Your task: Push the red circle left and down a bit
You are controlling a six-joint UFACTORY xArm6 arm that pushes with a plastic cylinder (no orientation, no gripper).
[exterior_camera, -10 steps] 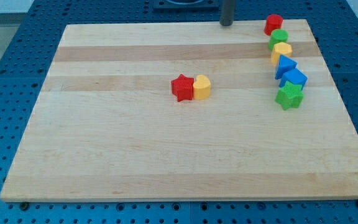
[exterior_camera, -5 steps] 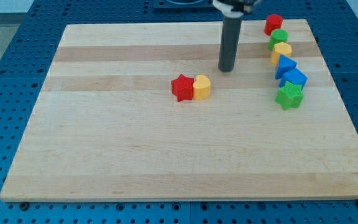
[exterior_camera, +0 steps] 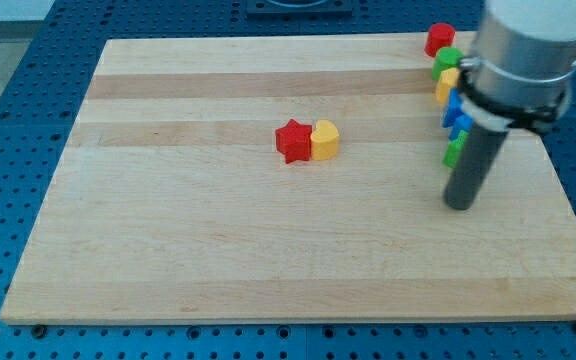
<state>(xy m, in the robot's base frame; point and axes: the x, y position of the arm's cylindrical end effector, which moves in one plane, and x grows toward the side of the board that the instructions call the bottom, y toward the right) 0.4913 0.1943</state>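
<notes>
The red circle (exterior_camera: 439, 39) sits at the board's top right corner, heading a column of blocks. My tip (exterior_camera: 459, 204) rests on the board well below it, at the view's right, under the column's lower end. The rod and arm body hide much of the column. A green block (exterior_camera: 446, 61), a yellow block (exterior_camera: 448, 82), blue blocks (exterior_camera: 454, 108) and a green block (exterior_camera: 453, 153) show only as slivers to the rod's left.
A red star (exterior_camera: 292, 141) and a yellow block (exterior_camera: 325, 140) touch side by side near the middle of the wooden board (exterior_camera: 218, 250). Blue pegboard surrounds the board.
My tip has moved from the board's top edge down and to the right, and now stands below the block column, with the arm covering part of it. No block has moved.
</notes>
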